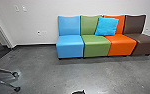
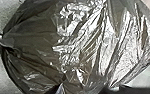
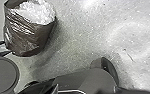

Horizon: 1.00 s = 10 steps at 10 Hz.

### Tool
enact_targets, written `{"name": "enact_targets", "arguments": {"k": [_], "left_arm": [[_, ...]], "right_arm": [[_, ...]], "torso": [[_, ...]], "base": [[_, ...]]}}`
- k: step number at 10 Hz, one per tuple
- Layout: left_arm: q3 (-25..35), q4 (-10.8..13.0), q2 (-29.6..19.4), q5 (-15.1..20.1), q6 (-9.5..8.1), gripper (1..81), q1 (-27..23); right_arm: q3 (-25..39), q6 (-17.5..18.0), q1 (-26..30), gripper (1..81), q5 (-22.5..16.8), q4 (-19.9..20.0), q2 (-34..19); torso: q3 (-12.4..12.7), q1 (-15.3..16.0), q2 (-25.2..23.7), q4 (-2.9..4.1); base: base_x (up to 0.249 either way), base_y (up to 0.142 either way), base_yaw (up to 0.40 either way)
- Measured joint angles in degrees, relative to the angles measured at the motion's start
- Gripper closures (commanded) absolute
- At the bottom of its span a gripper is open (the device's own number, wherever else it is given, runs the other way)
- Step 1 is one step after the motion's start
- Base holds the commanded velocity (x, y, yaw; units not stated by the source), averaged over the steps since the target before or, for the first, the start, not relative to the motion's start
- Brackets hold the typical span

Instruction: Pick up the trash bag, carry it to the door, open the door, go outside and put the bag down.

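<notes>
The trash bag point(image 2: 78, 42), dark, glossy and crinkled, looms large in the left wrist view, its plastic gathered near dark gripper parts. In the right wrist view the same bag point(image 3: 28, 37) shows with white, crumpled material at one end. My left gripper point(image 3: 2, 48) is at the bag's side there, shut on its plastic. A small dark shape point(image 1: 78, 92) pokes in at the bottom of the head view; I cannot tell if it is bag or gripper. How my right gripper stands is unclear.
Blue point(image 1: 70, 46), green point(image 1: 96, 46), orange point(image 1: 122, 45) and brown point(image 1: 147, 41) seats line the wall, with a bright blue cushion point(image 1: 106, 26) on them. Metal legs on casters point(image 1: 15, 74) stand at the left, near a frame point(image 1: 3, 27). The floor point(image 1: 53, 75) is grey.
</notes>
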Motion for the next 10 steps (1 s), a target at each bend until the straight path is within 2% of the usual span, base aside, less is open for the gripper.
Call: {"name": "enact_targets", "arguments": {"k": [2, 3, 5, 8, 10], "left_arm": [[-0.1, -0.6, -0.3, -0.1, -0.02, 1.0, -1.2], [-0.1, -1.0, 0.0, 0.0, -0.02, 1.0, -1.7], [-0.2, -1.1, 0.3, 0.0, -0.02, 1.0, -1.8], [-1.8, -1.1, 2.0, 0.2, 0.00, 1.0, -1.8], [-3.0, -1.1, 3.0, 0.7, 0.00, 1.0, -1.8]], "right_arm": [[0.0, 0.0, -0.1, 1.0, 0.0, 0.0, 0.3], [-0.2, 0.0, -0.2, 1.0, -0.1, 0.0, 0.4], [-0.4, 0.0, -0.1, 1.0, 0.0, 0.0, 1.0], [-0.5, 0.0, 0.3, 1.0, 0.0, 0.1, 1.1], [-0.7, 0.0, 0.4, 1.0, 0.1, 0.1, 1.1]], "torso": [[-0.3, 0.0, 0.0, -2.23], [-0.3, 0.0, 0.0, -2.71], [-1.0, 0.0, 0.0, -2.66], [-6.1, 0.0, 0.0, -2.66], [-7.8, 0.0, 0.0, -2.66]], "base": [[0.000, 0.000, 0.000], [0.000, 0.000, 0.000], [0.000, 0.000, 0.000], [0.000, 0.000, 0.000], [0.000, 0.000, 0.000]]}}
